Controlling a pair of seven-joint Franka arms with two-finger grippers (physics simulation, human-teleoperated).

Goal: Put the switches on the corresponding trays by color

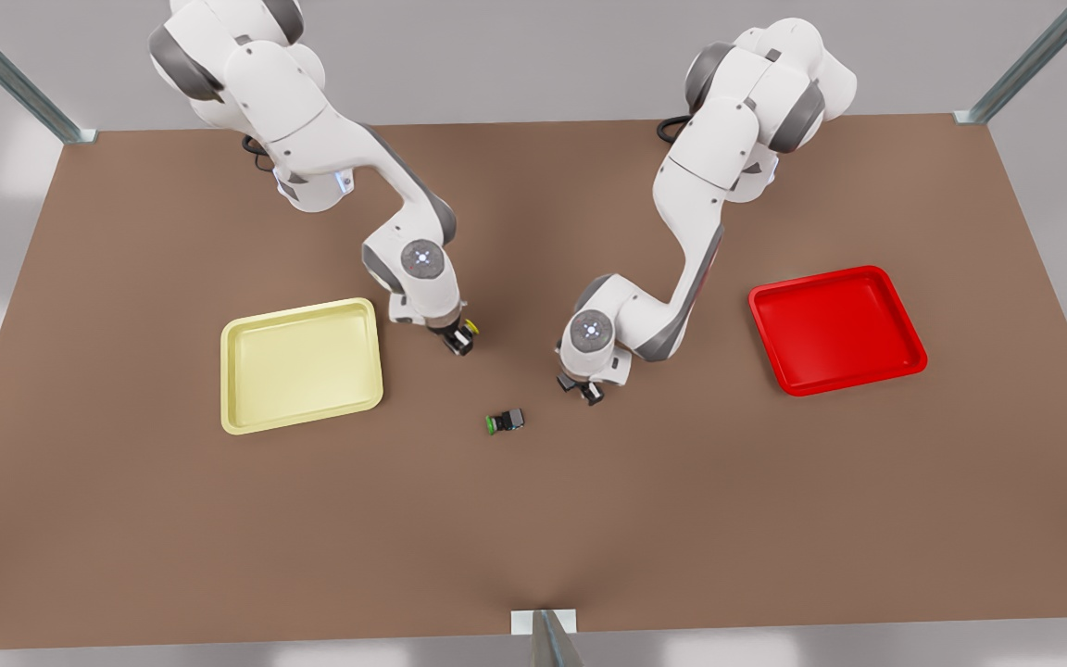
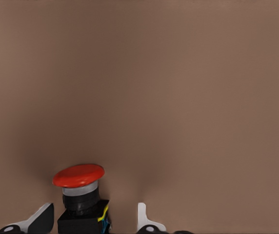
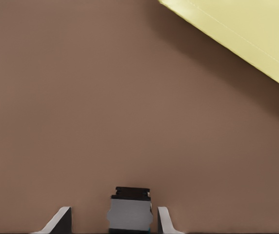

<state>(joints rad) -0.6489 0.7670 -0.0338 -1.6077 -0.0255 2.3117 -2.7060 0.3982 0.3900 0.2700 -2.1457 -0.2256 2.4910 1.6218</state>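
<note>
Straddling red switch (image 2: 78, 176), left gripper (image 2: 93, 208) spread apart, right gripper (image 3: 114, 209) likewise around yellow switch (image 3: 129, 210), bodies cut off.

– What colours sit at your left end effector (image 1: 586, 389)?
– My white fingers (image 2: 42, 218) flank the red-capped switch (image 2: 79, 176): glossy red cap, pale grey collar, black body with a yellow streak.
– And your right end effector (image 1: 459, 343)?
– The yellow-capped switch (image 3: 129, 212) looks grey and black from my wrist; the front view shows its yellow cap.
– The rest?
– A plain brown worktop (image 1: 533, 519), a pale yellow tray (image 1: 302, 366), a bright red tray (image 1: 834, 329), and a dark switch with a green cap (image 1: 506, 422). My arms are white with grey joints.
</note>
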